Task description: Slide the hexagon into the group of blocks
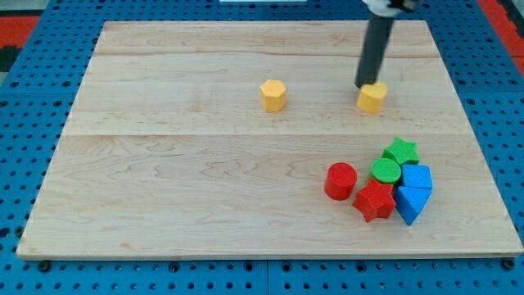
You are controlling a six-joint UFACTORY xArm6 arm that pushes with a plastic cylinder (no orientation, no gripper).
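Note:
A yellow hexagon (273, 95) stands alone on the wooden board (164, 164) above its middle. A second yellow block (372, 97), its shape unclear, lies to the right. My tip (363, 85) touches that block's upper left edge. The group sits at the lower right: a red cylinder (341, 180), a red star (374, 200), a green cylinder (386, 171), a green star (401, 151) and two blue blocks (413, 193), all close together. The hexagon is well up and left of the group.
The board lies on a blue pegboard (33, 98). The dark rod comes down from the view's top right. The group lies near the board's right edge.

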